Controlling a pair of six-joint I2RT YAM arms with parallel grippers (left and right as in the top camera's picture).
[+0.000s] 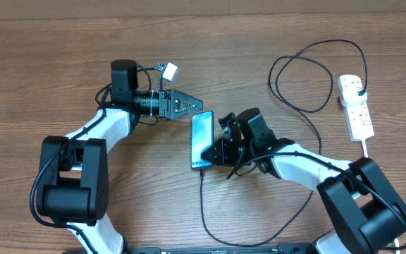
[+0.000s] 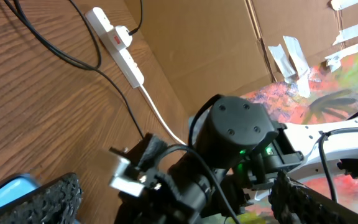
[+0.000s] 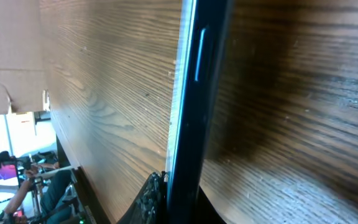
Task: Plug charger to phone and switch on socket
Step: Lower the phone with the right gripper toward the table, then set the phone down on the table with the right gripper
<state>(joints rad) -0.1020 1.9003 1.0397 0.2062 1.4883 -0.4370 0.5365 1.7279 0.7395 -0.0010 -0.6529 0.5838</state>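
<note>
Right gripper at phone near-right edge.
Its jaws are shut; left gripper jaws spread wide.

White links and black joint housings are seen on the left arm and right arm, with thin black cables looped alongside. The left gripper is black and ribbed.
</note>
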